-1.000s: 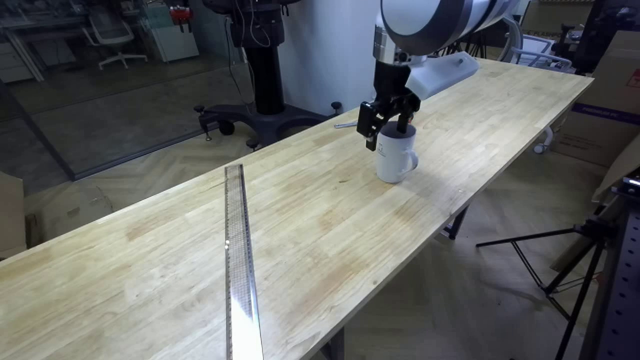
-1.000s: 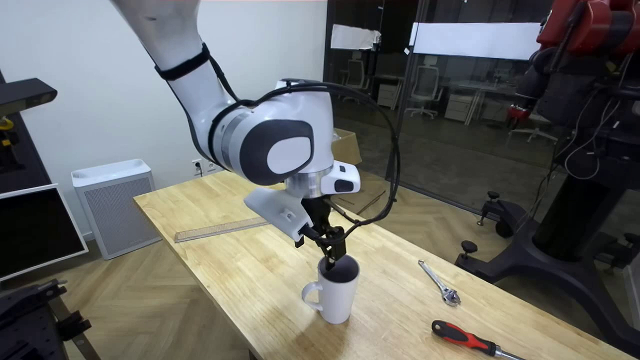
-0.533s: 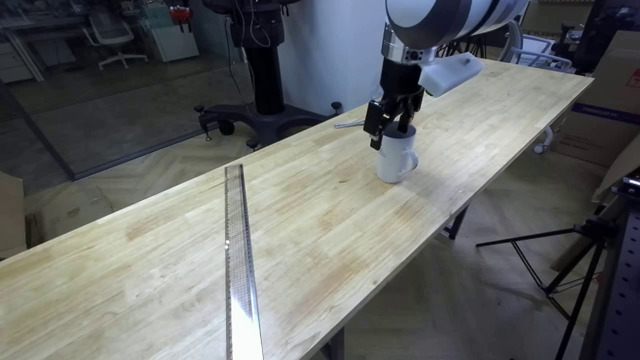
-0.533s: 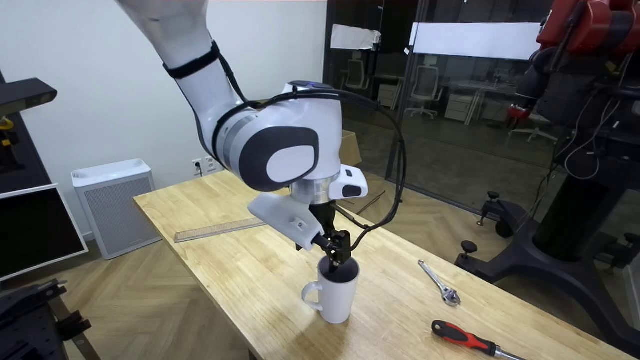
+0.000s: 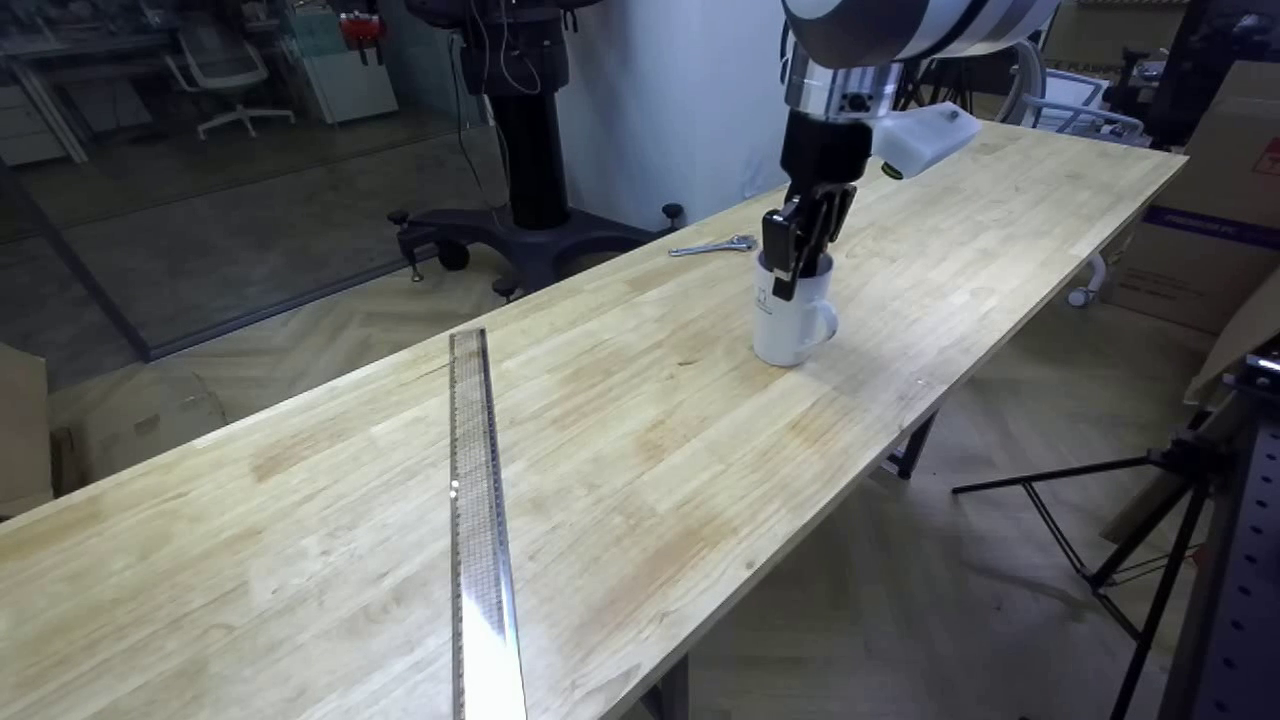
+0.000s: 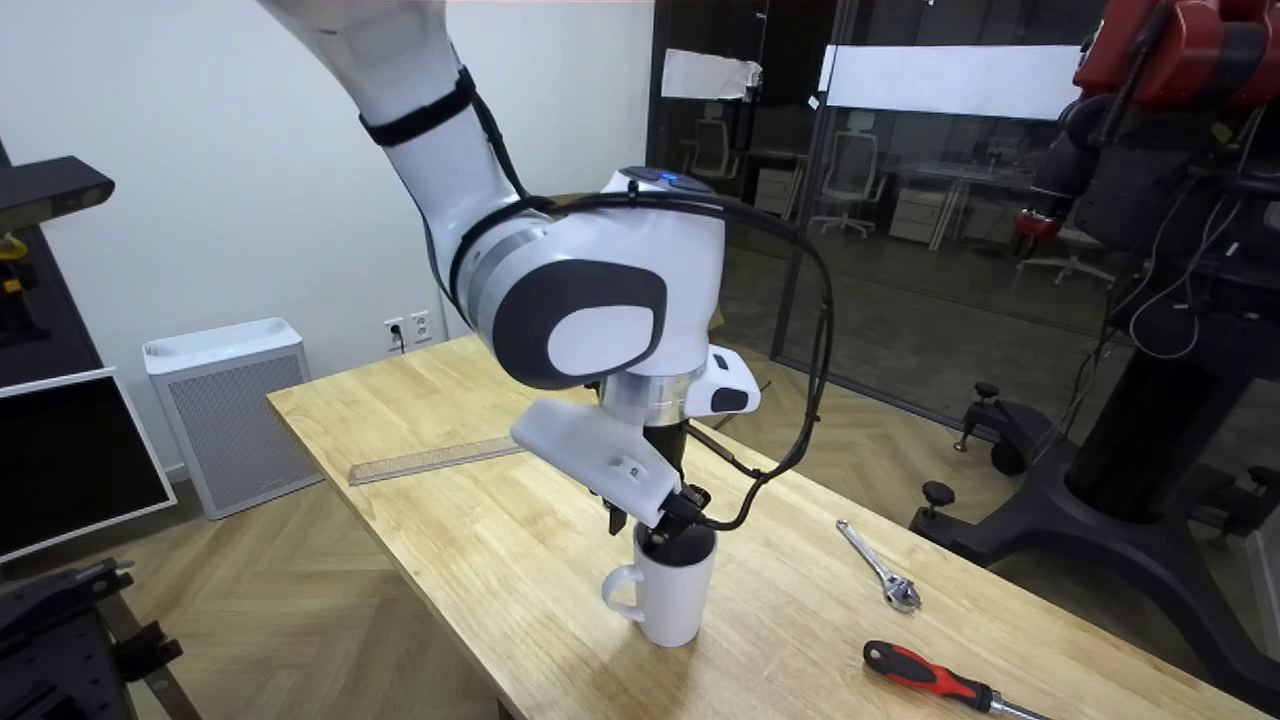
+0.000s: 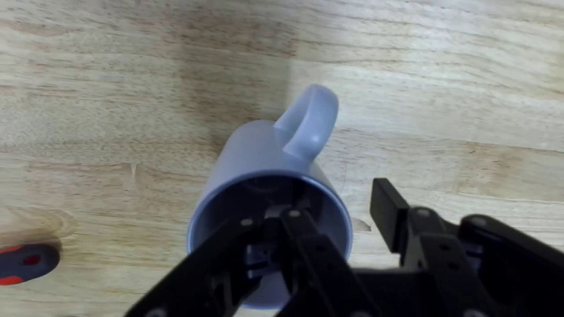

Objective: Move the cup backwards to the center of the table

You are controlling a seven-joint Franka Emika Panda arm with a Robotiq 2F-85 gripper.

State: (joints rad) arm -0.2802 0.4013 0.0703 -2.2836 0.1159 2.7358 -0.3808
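The cup [image 5: 787,335], a light-grey mug with a dark inside, stands upright on the wooden table [image 5: 640,470]. Its handle [image 7: 319,123] points toward the table's long near edge in an exterior view. My gripper [image 7: 343,209] straddles the cup's wall: one finger reaches down inside the mug and its tip is lost in the dark. The outer finger's pad [image 7: 387,211] hangs beside the rim, with wood showing between pad and cup in the wrist view. So the jaws stand partly open, around the wall without pinching it.
A long ruler-like strip [image 5: 475,480] lies across the table. An adjustable wrench [image 6: 882,570] and a red-black screwdriver [image 6: 930,675] rest on the tabletop beside the cup. Beyond the table edge stands a black wheeled base [image 6: 1110,540].
The gripper has shifted toward the cup, lowered a little and straightened up, and its fingers have drawn closer together around the wall. The cup stays in practically the same spot.
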